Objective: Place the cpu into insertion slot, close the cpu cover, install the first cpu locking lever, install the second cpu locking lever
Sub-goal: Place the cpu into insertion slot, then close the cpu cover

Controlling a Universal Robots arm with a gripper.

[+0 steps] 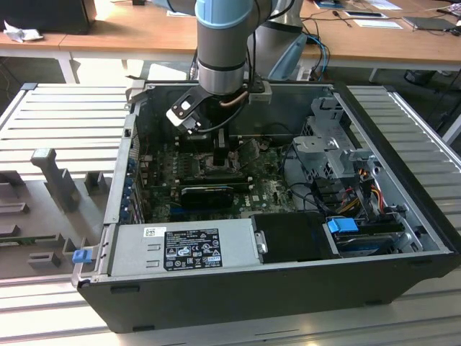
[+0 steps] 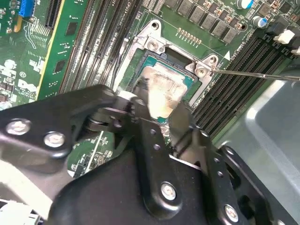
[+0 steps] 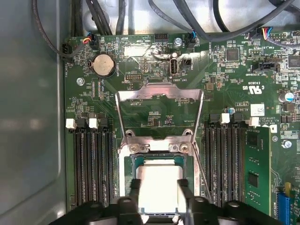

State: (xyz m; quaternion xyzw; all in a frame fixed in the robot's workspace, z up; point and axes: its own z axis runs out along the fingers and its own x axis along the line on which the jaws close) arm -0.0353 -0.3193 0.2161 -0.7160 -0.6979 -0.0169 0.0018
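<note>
Squarely within insertion slot (image 3: 157,160), cpu (image 3: 159,178) between open fingers

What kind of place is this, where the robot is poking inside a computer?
Probably a robot lab or workshop. An open black metal computer case lies on a ribbed grey metal workbench, a blue-and-grey robot arm reaches into it, and long wooden desks with papers stand behind.

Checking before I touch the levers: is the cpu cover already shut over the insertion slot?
No, in the first wrist view the cpu cover stands swung open, off the insertion slot.
</note>
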